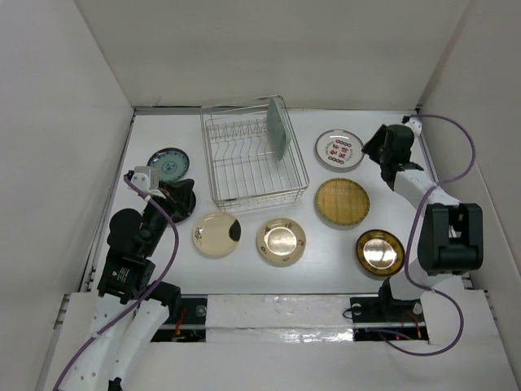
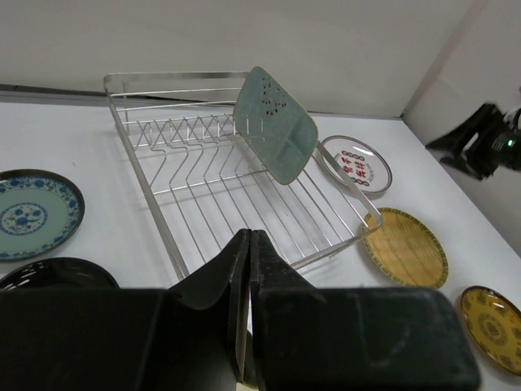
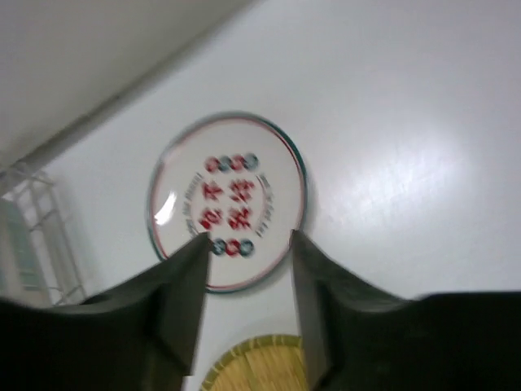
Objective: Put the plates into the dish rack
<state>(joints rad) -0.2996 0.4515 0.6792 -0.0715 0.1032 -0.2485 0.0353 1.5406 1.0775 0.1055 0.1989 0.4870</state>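
Note:
The dish rack (image 1: 259, 198) stands at the middle back, with the pale green plate (image 1: 278, 129) upright in its right end. The other plates lie flat around it: white with red marks (image 1: 339, 150), woven yellow (image 1: 342, 202), dark-and-gold (image 1: 379, 252), cream-gold (image 1: 282, 241), cream with dark patch (image 1: 216, 235), blue-patterned (image 1: 168, 163) and black (image 1: 181, 213). My left gripper (image 2: 250, 236) is shut and empty, over the black plate (image 2: 57, 273), facing the rack (image 2: 175, 74). My right gripper (image 3: 248, 238) is open, hovering just off the right edge of the white plate (image 3: 228, 199).
White walls close in the table on the left, back and right. The right arm's base (image 1: 365, 309) stands next to the dark-and-gold plate. A purple cable loops near the right wall. The woven plate (image 3: 252, 366) lies just in front of the white plate.

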